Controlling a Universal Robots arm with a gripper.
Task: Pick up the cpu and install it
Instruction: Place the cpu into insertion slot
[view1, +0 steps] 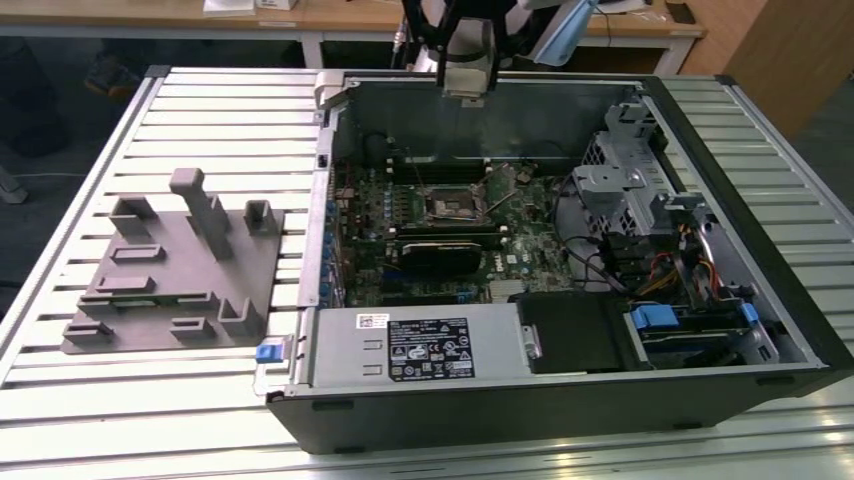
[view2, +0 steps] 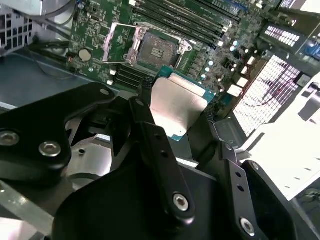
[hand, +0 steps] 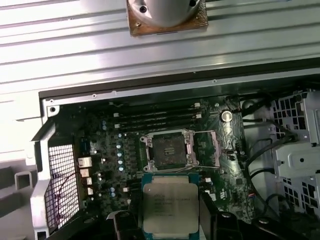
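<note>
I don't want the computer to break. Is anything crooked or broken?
Nothing stands out. The gripper holds the cpu squarely, not yet over the bare socket on the motherboard below.

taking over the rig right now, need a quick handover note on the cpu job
Gripper: shut on the cpu, which is held by its edges between the fingers, metal top showing in both wrist views.
Where: the gripper is above the open computer case, over the motherboard. The socket lies below, apart from the cpu, with no chip in it.
Grey fixture: on the exterior view's left of the case.
Done: cpu picked up and over the case.
Left: cpu not yet seated in the socket.
</note>
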